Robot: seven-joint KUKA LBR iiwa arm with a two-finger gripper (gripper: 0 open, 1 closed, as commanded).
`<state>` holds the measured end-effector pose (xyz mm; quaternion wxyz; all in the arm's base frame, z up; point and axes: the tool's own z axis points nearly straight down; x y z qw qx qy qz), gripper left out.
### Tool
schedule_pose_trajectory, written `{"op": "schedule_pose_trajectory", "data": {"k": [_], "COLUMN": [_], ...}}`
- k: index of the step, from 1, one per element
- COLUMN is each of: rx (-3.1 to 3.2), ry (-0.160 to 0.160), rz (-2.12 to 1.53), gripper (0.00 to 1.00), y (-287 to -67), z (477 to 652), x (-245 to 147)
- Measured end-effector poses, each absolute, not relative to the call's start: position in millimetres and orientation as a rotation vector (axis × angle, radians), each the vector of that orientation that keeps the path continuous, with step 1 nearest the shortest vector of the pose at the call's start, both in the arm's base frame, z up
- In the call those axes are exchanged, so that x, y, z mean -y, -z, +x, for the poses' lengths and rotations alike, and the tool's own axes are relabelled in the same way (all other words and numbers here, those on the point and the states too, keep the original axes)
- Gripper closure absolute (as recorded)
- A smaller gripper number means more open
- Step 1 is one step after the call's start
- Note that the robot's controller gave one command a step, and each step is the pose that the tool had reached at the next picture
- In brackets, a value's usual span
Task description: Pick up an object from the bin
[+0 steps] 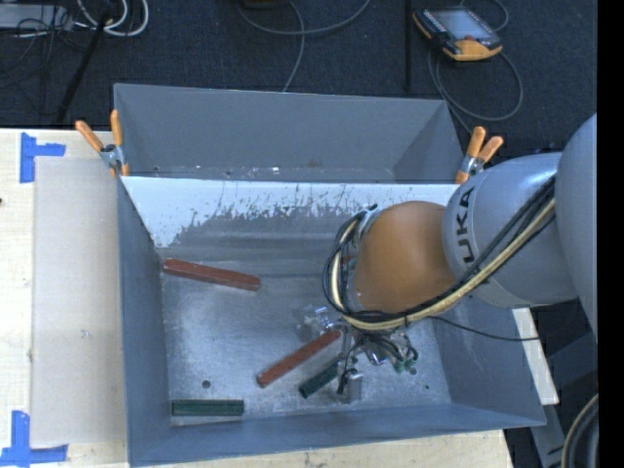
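My gripper [343,376] reaches down to the bin floor right of the middle, under the orange dome. Its tips stand at the right end of a reddish-brown flat stick [292,361] that lies slanted on the floor. A short dark green piece [316,386] lies right by the fingertips, just below the stick's end. I cannot make out from this view whether anything is between the fingers.
A second reddish-brown stick [211,275] lies at the back left of the floor. A dark green bar [207,409] rests near the front left corner. A tiny dark speck [206,387] sits just above it. The arm comes in from the right.
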<state>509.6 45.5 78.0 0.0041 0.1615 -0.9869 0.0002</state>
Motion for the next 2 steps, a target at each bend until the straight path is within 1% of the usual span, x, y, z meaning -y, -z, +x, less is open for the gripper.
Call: {"op": "schedule_pose_trajectory", "data": {"k": [1,2], "rx": [3.099,3.107], "ry": [0.001,-0.001], "rz": [0.504,0.520], "gripper": [1.00,1.00], "y": [-80.4,-216.0], "z": [511.9,513.7], "x": [-46.8,-41.6]}}
